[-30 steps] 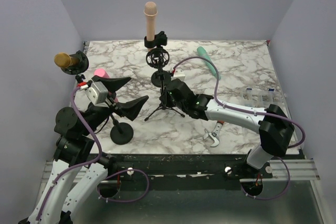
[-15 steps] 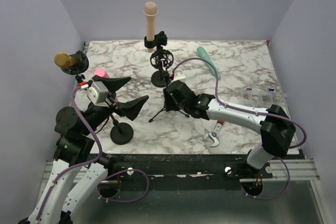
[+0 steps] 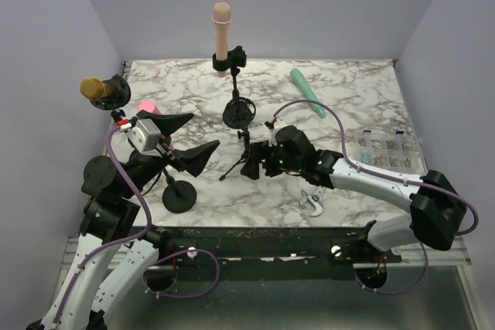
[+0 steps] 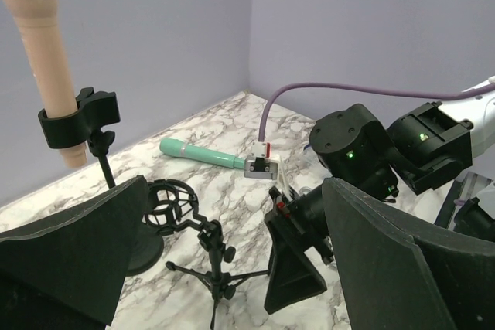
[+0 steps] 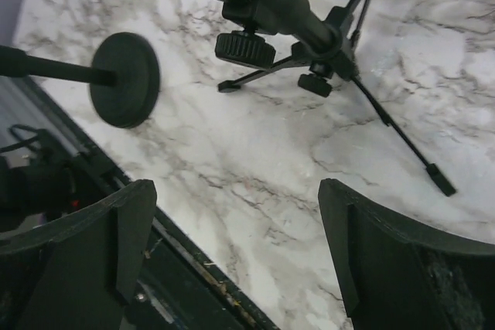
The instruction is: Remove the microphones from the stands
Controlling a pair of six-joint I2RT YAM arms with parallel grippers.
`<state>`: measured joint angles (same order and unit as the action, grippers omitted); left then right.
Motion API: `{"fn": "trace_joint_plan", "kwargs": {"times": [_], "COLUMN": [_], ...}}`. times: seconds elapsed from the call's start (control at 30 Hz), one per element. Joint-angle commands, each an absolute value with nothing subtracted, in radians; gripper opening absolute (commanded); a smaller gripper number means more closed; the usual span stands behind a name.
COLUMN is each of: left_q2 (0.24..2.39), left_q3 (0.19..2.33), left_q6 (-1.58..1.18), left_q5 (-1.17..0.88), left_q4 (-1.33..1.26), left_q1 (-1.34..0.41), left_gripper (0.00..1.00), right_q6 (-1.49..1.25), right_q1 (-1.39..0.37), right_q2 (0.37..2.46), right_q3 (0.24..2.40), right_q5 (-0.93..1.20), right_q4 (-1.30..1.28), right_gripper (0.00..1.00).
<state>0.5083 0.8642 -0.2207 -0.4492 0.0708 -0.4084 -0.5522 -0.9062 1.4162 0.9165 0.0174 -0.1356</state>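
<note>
A beige microphone [image 3: 222, 31] stands upright in a black clip on a thin stand at the back; it also shows in the left wrist view [image 4: 43, 52]. A gold microphone [image 3: 97, 88] sits on a second stand at the left. A green microphone [image 3: 308, 92] lies flat on the marble. A small tripod stand [image 3: 242, 158] with an empty shock mount [image 4: 166, 203] stands mid-table. My right gripper [image 3: 254, 163] is open just right of the tripod, holding nothing; the tripod's stem [image 5: 305, 32] is beyond its fingertips. My left gripper [image 3: 188, 139] hangs open left of the tripod.
The gold microphone's round base [image 3: 179, 198] sits near the front edge, also visible as a black disc [image 5: 124, 79]. A pink object [image 3: 148, 107] lies behind my left gripper. A wrench [image 3: 312, 202] and small white pieces [image 3: 383, 141] lie at the right.
My right gripper has opened, let go of the tripod stand and drawn back toward the near right. The tripod's shock mount has shifted a little. The left arm has not moved.
</note>
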Motion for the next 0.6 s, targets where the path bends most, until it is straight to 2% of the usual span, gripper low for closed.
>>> {"fn": "trace_joint_plan", "kwargs": {"times": [0.0, 0.17, 0.3, 0.4, 0.57], "left_q2": [0.521, 0.518, 0.512, 0.511, 0.512], "left_q3": [0.891, 0.891, 0.892, 0.891, 0.891], "left_q6": [-0.214, -0.215, -0.216, -0.218, -0.218], "left_q5": [-0.461, -0.463, -0.462, -0.467, -0.467], "left_q4": [0.078, 0.077, 0.079, 0.075, 0.075], "left_q1": [-0.416, -0.416, -0.416, -0.416, -0.417], "left_gripper": [0.99, 0.99, 0.99, 0.98, 0.99], "right_q6": [-0.698, -0.850, -0.651, -0.499, -0.318], "right_q1": [-0.841, -0.715, -0.704, -0.705, -0.706], "right_q2": [1.354, 1.307, 1.290, 1.284, 1.317], "right_q3": [0.814, 0.689, 0.702, 0.678, 0.671], "right_q5": [0.305, 0.451, 0.316, 0.249, 0.093], "right_q4": [0.127, 0.334, 0.217, 0.238, 0.211], "right_gripper": [0.94, 0.94, 0.93, 0.93, 0.86]}}
